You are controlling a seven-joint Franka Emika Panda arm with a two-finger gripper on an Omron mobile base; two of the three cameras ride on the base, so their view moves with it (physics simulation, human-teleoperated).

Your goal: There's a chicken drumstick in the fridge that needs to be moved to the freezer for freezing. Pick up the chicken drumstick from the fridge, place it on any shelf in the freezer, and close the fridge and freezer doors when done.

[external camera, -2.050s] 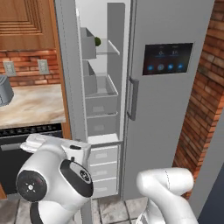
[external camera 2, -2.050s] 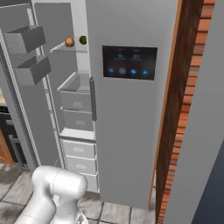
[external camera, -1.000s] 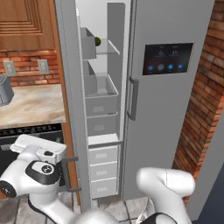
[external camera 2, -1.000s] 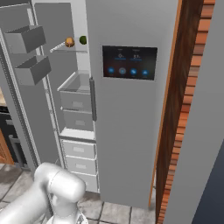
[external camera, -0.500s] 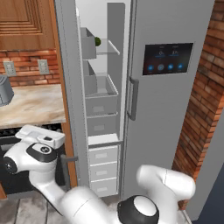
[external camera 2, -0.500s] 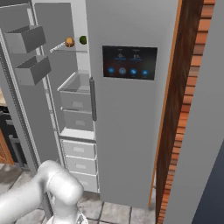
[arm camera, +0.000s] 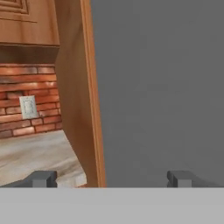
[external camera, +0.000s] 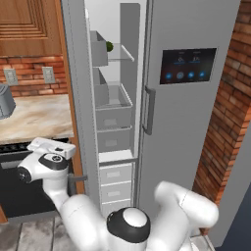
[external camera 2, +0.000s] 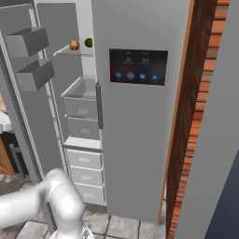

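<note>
Chicken drumstick [external camera 2: 74,45] lies on the upper clear shelf [external camera 2: 70,54] of the open compartment, and a small dark green ball [external camera 2: 88,43] sits just beside it on the right. In the left base view the same green ball [external camera: 109,46] shows on that shelf, while the drumstick cannot be made out there.

Going from left to right in the left base view: a stone counter [external camera: 34,117] under a brick wall with two white outlets, then the gripper [external camera: 49,147] low at the outer side of the open plain grey door [external camera: 78,98], then the open compartment with grey bins [external camera: 112,112] and white drawers [external camera: 115,181], then the closed door with the dark touchscreen panel [external camera: 188,65] and a vertical bar handle [external camera: 149,110].

In the hand view the fingertips [arm camera: 41,178] stand wide apart with nothing between them. They face a flat grey surface [arm camera: 162,87] and a wooden panel edge [arm camera: 83,100], near but not touching, as far as I can tell
</note>
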